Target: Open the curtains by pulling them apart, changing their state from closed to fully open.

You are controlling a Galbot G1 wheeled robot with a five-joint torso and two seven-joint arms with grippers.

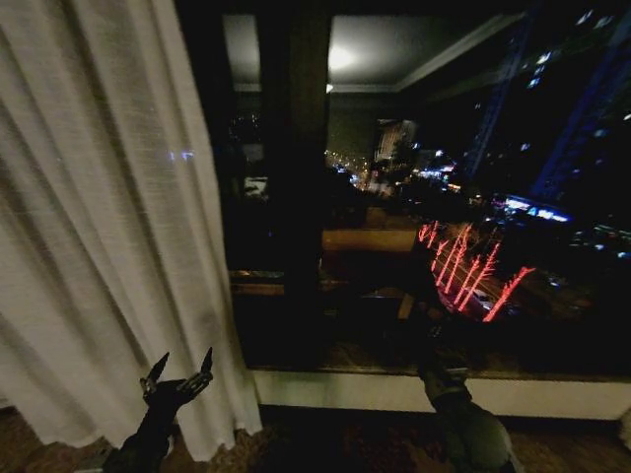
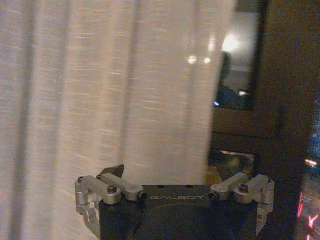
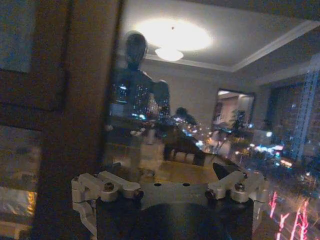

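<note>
Low at the head view's near edge, the left pincer [image 1: 180, 372] stands with its two dark fingers spread and pointing up, open and holding nothing, just in front of the lower hem of the left curtain [image 1: 99, 227]. In the left wrist view the same pincer [image 2: 175, 192] faces that sheer cream panel [image 2: 105, 90], whose free edge hangs just beyond the finger on the window side; the fabric is near but I cannot tell whether it touches.

That curtain is gathered to the robot's left, its pleats slanting down toward the floor [image 1: 325, 443]. The window [image 1: 444, 197] beside it is bare, showing the night city and red lights. A sliver of pale cloth at the far right edge may be the other panel, though that is too small to say.

The right pincer [image 3: 175, 192] is raised toward the glass beside a dark frame post [image 3: 75, 100]; its fingers look spread with nothing between them.

By my judgement the pulling apart is largely done and this is the approach before a grasp. What remains is pushing the left panel's edge further aside, which calls for closing on that free edge first.
</note>
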